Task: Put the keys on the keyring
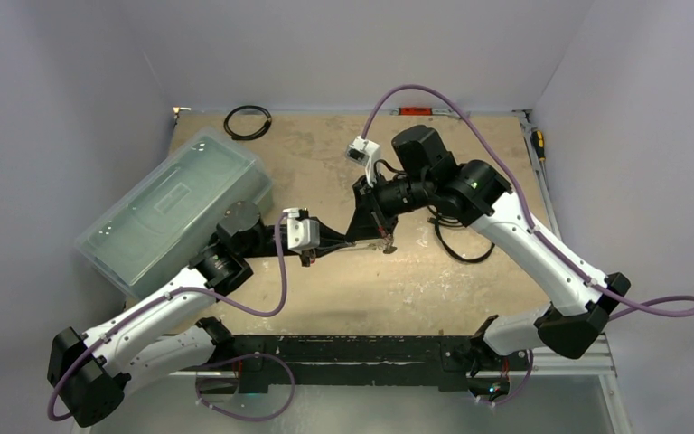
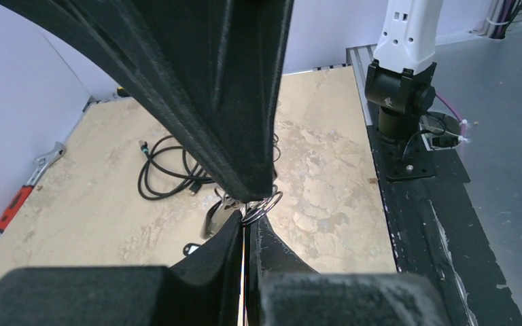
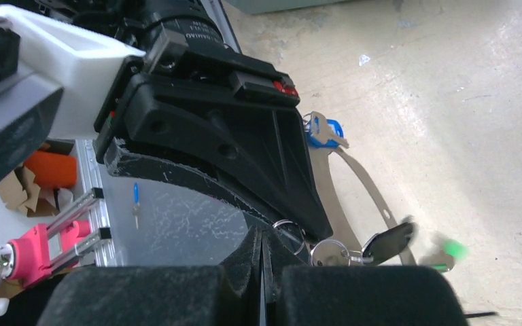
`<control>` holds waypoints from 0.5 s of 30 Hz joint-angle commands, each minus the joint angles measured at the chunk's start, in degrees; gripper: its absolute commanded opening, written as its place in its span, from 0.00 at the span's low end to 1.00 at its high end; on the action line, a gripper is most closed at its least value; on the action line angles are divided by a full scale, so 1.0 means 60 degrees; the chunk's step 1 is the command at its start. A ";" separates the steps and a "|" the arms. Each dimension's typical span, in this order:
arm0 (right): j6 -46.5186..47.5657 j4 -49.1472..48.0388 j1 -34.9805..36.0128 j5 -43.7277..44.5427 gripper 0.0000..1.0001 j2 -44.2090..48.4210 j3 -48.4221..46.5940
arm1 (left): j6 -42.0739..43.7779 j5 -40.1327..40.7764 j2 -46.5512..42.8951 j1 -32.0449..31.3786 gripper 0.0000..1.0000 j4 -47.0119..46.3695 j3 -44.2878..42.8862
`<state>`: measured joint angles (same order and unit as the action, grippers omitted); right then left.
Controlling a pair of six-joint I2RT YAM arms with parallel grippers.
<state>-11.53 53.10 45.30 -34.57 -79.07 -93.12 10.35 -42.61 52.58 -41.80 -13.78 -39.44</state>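
My two grippers meet tip to tip above the middle of the table. My left gripper is shut, with the silvery keyring pinched at its tips. My right gripper is shut on the same keyring from the other side. From the keyring hangs a smaller ring that carries a black-tagged key. A blurred green tag hangs just beyond it. A blue-tagged key hangs in the air behind my left gripper.
A clear plastic box stands at the left, close to my left arm. A black coiled cable ring lies at the back left. A loose black cable lies under my right arm. A red-handled wrench rests by the table edge.
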 commanded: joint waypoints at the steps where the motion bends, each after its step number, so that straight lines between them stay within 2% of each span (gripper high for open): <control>1: -0.0046 -0.0267 -0.0006 -0.0277 0.00 -0.0079 -0.0542 | 0.0202 -0.0279 -0.0190 -0.0090 0.00 -0.0203 -0.0070; 8: 0.0077 -0.0179 -0.0006 -0.0070 0.01 -0.0112 -0.0587 | 0.0168 -0.0379 -0.0284 -0.0090 0.00 -0.0223 -0.0049; 12: 0.0212 -0.0668 -0.0006 0.0241 0.38 0.0244 -0.0603 | 0.0110 -0.0340 -0.0431 -0.0084 0.00 -0.0297 -0.0032; 14: 0.0236 -0.1310 -0.0005 0.0710 0.49 0.0648 -0.0249 | 0.0070 -0.0323 -0.0543 -0.0089 0.00 -0.0340 -0.0040; 15: 0.0244 -0.1733 -0.0006 0.1028 0.51 0.0876 0.0008 | 0.0045 -0.0319 -0.0607 -0.0082 0.00 -0.0351 -0.0038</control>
<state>-10.98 51.27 45.30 -33.23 -79.37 -94.15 10.31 -43.44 51.37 -42.09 -12.36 -39.42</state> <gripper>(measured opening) 0.458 0.015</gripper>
